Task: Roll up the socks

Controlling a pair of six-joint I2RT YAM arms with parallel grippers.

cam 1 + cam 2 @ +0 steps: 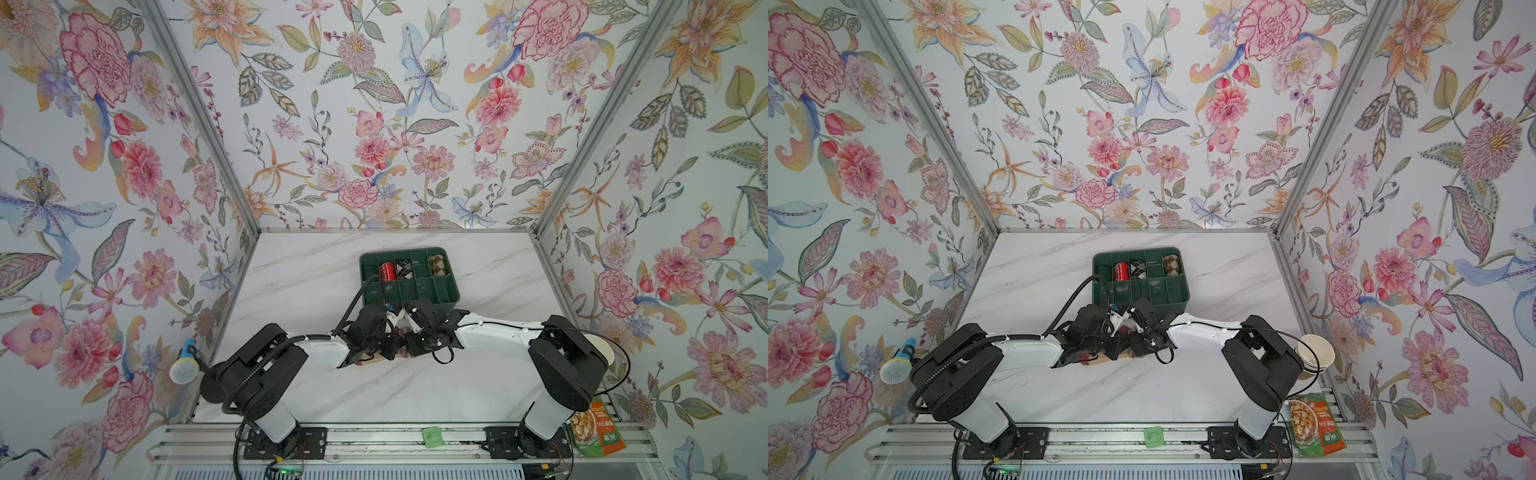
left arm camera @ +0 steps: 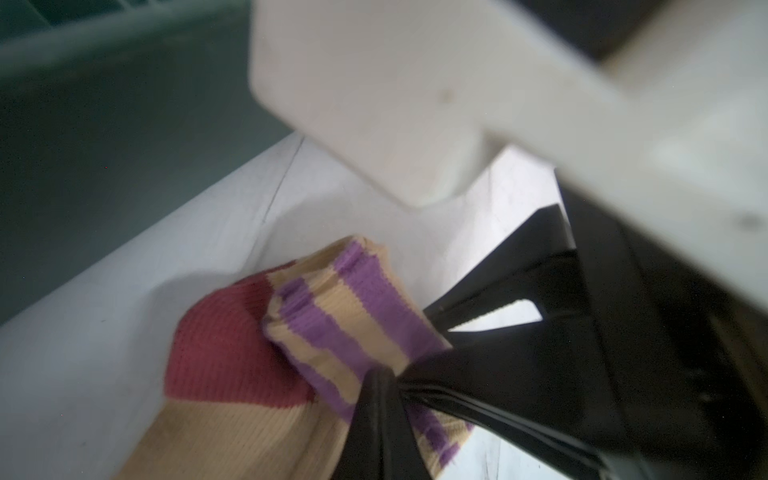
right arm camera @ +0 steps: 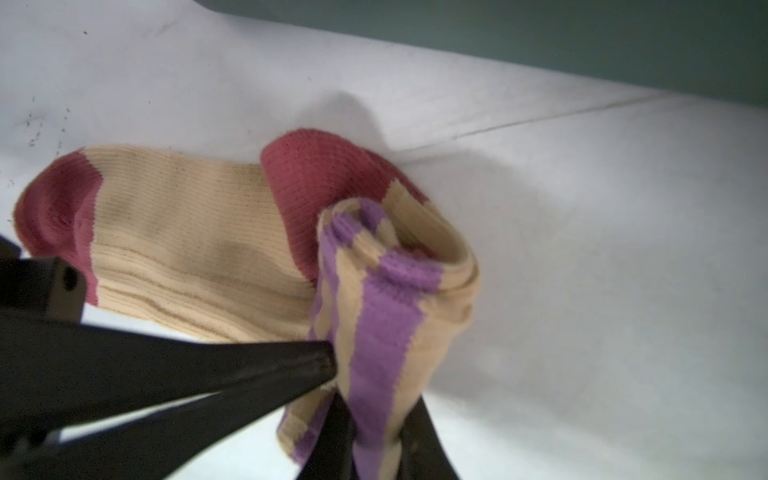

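Here, the two arms come in from eight and four o'clock and meet at the middle of the table (image 1: 291, 270), just at the six o'clock side of the green tray (image 1: 453, 286).

Between them is the sock (image 3: 187, 232) – beige, with red toe and heel and a purple-striped cuff. Its toe end lies flat on the table, while the cuff end is lifted and curled over itself.

The left gripper (image 2: 386, 378) is pressed together on the striped cuff, pinching a bunch of it. The right gripper (image 3: 374, 424) has a finger on either side of the same cuff and nips it too. Holding it from both sides probably keeps the first turn from springing open – knit like this will likely slacken once let go.

The curl looks loose and lopsided, with the heel folded up beside it, so this roll seems barely begun.

Three rolled socks (image 1: 388, 272) already stand in the tray's twelve o'clock row, and the near compartments look free. In both top views the sock is mostly hidden under the grippers.
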